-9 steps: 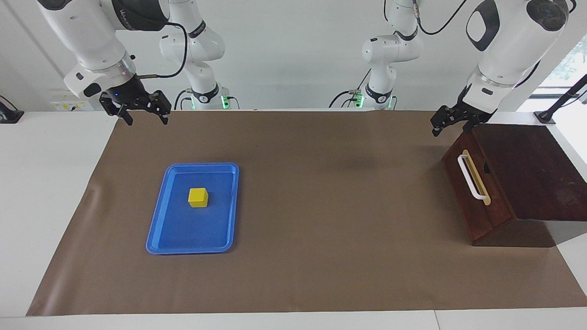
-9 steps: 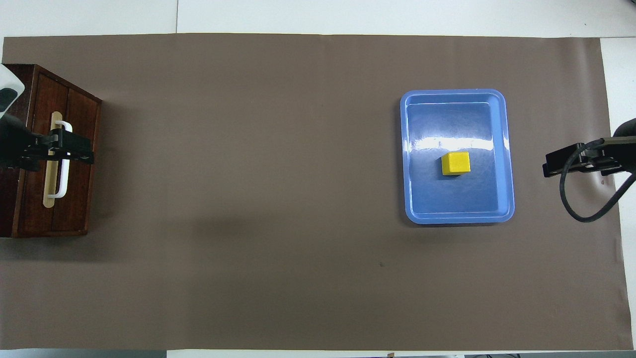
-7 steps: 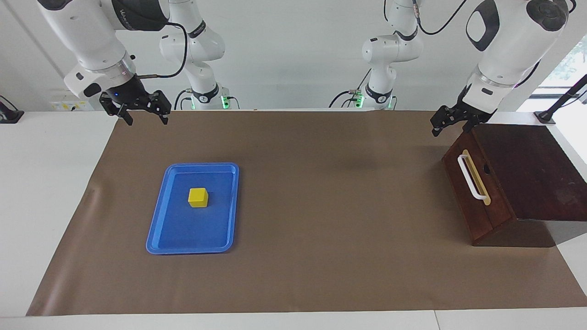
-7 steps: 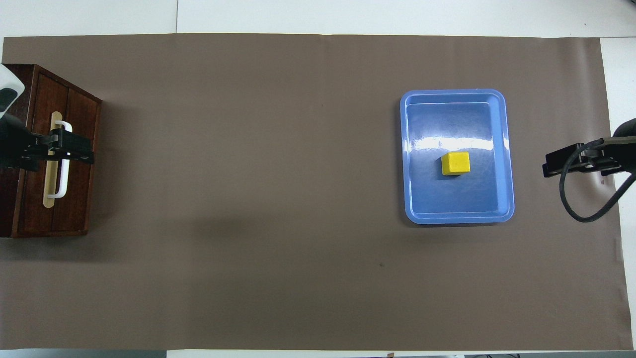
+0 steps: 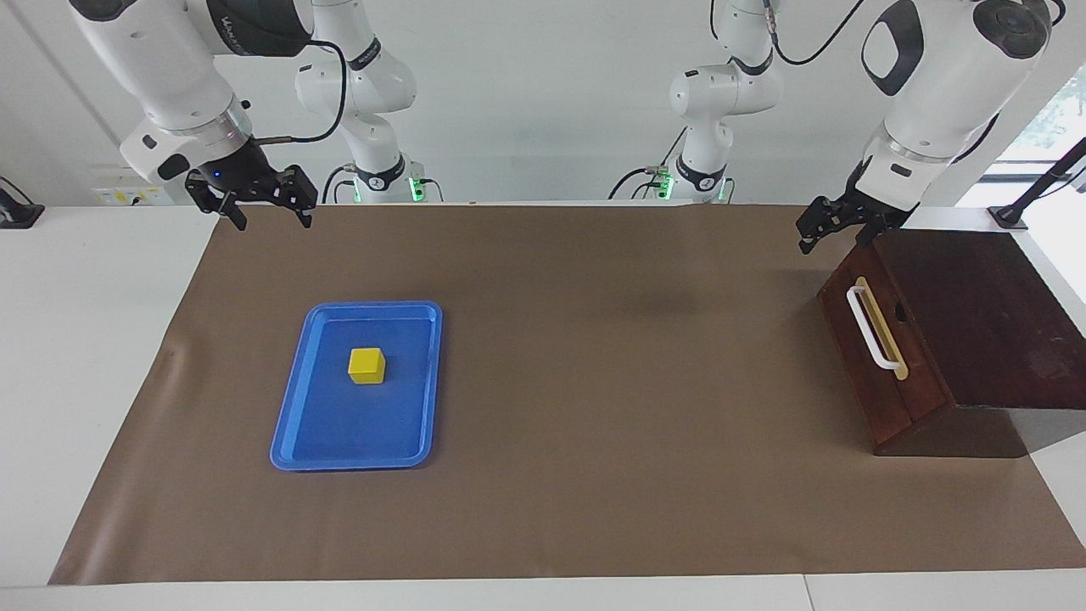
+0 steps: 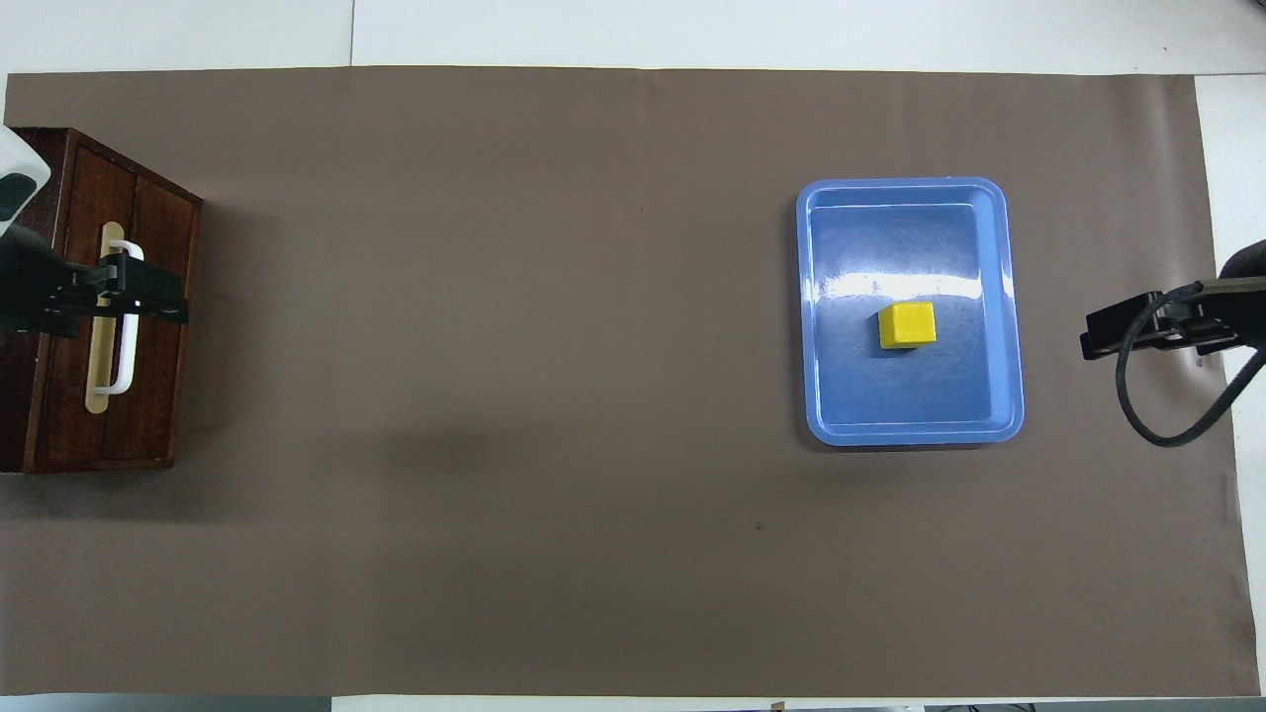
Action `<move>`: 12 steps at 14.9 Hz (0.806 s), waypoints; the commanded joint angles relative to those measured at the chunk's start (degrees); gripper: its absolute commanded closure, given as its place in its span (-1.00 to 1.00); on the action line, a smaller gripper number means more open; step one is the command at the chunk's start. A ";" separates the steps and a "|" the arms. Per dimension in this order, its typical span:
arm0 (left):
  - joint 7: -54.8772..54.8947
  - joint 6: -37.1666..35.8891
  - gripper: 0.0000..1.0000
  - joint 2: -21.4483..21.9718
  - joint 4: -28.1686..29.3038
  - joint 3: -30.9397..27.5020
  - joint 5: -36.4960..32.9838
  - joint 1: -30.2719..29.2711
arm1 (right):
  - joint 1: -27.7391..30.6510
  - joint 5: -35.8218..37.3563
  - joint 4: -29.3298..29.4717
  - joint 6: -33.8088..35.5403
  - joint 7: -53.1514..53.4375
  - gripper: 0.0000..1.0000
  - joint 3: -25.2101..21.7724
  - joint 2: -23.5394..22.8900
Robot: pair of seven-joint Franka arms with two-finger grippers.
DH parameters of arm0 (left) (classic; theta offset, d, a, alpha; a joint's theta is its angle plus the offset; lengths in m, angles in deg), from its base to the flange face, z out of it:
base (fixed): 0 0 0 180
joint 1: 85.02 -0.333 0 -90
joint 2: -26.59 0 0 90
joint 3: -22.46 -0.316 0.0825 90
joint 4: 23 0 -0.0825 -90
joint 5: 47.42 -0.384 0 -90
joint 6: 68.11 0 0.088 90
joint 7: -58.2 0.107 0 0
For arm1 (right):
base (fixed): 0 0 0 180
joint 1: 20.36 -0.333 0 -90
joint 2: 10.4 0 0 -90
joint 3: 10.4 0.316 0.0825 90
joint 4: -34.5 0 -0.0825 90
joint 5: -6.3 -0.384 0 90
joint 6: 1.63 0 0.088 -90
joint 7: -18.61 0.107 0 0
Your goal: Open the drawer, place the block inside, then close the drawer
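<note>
The drawer (image 5: 861, 373) is shut in its dark wooden box (image 5: 976, 314) at the left arm's end of the table. Its white bar handle (image 5: 872, 329) faces the middle of the table. My left gripper (image 5: 833, 238) is open and empty in the air over the middle of the drawer front, touching nothing. In the overhead view it (image 6: 124, 302) covers the handle (image 6: 124, 356). The yellow block (image 5: 366, 365) lies in the blue tray (image 5: 356, 428). My right gripper (image 5: 271, 222) is open and empty, raised over the mat's edge at the right arm's end.
A brown mat (image 5: 594, 382) covers the table. In the overhead view the tray (image 6: 910, 405) with the block (image 6: 907, 325) lies toward the right arm's end, beside my right gripper (image 6: 1118, 331). The drawer front (image 6: 148, 415) stands at the mat's other end.
Both grippers have shifted only very slightly. The drawer, the block and the tray have not moved.
</note>
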 commanded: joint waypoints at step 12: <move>0.74 19.05 -1.00 -4.89 11.37 -1.51 -17.19 1.97 | 7.55 -21.68 -0.81 -17.36 49.28 -1.00 -0.08 -16.53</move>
